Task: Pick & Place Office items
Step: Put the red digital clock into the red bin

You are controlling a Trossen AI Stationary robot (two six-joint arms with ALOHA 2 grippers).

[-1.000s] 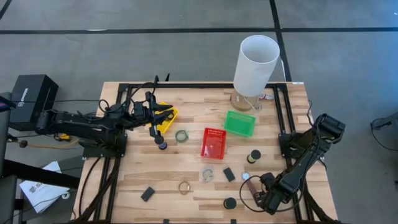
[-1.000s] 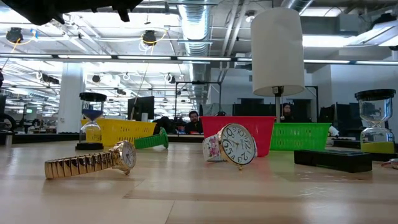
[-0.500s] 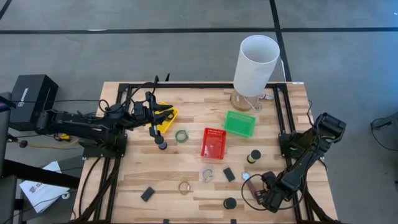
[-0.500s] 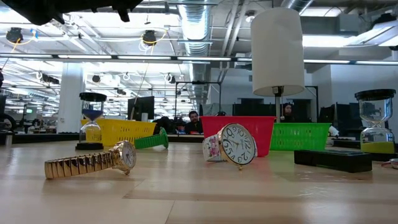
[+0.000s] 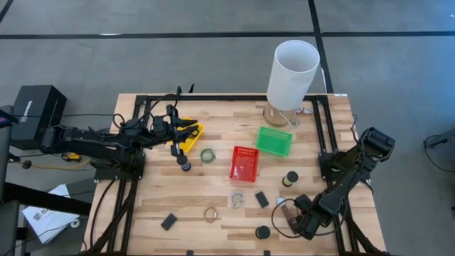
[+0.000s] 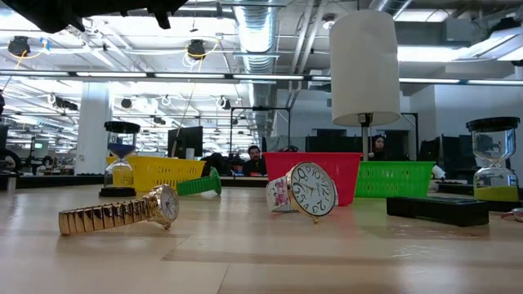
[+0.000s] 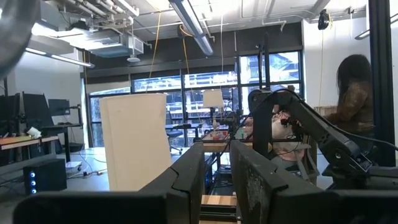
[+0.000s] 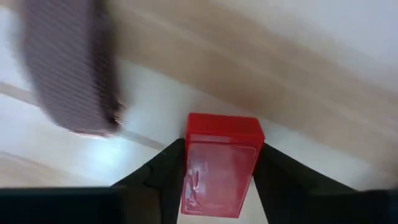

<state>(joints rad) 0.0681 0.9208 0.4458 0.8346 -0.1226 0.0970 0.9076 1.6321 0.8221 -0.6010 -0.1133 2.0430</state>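
My right gripper (image 5: 287,215) is low over the table's near right corner, shut on a small red block (image 8: 221,165). A brown-strapped watch (image 8: 68,68) lies just beside it (image 5: 281,204). My left gripper (image 5: 175,136) waits by the yellow basket (image 5: 189,134), its fingers (image 7: 186,180) level and shut to a narrow slit. On the table lie a green ring (image 5: 207,155), a tan ring (image 5: 211,213), a clear ring (image 5: 237,200), two black rectangles (image 5: 168,222) (image 5: 261,199) and black short cylinders (image 5: 291,178) (image 5: 263,232) (image 5: 185,165). My right gripper pinches the red block between its two fingers, one on each long side (image 8: 189,168). The fingers come from above, pointing down at the tabletop. The block's far end (image 8: 224,124) sticks out past the fingertips. Whether the block rests on the table or is lifted, I cannot tell.
A red basket (image 5: 244,163) and a green basket (image 5: 274,141) sit mid-table, and a tall white cylinder (image 5: 291,67) stands at the far edge. In the low view a gold watch (image 6: 114,214) and a white-faced watch (image 6: 306,189) lie near the camera. Bare wood shows at the near left.
My right gripper has crept a little toward the table's left and far side, closer to the brown-strapped watch. The left arm and the other items have kept still.
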